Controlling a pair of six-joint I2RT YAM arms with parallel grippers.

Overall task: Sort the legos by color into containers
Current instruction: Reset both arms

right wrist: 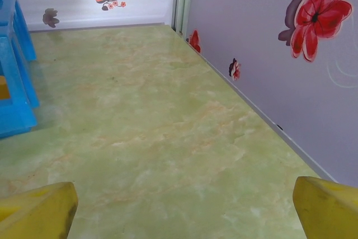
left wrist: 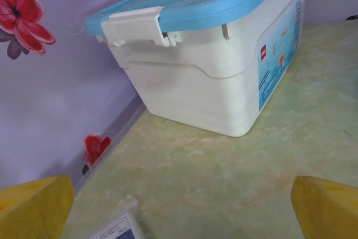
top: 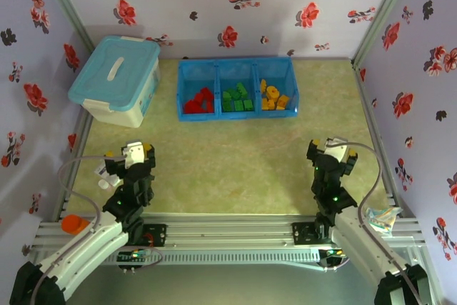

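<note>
legos in the containers, far side of the table, lidded tub to their left

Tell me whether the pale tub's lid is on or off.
On: the blue lid covers the white tub, and its white latch lies folded down at the rim.

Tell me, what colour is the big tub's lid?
The lid is light blue, with a white handle; the overhead view shows it best.

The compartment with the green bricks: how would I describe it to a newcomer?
At the table's far edge, right of the lidded tub, lies a long blue tray of three compartments. Yours is the middle compartment: green bricks, with red bricks left and orange-yellow bricks right.
</note>
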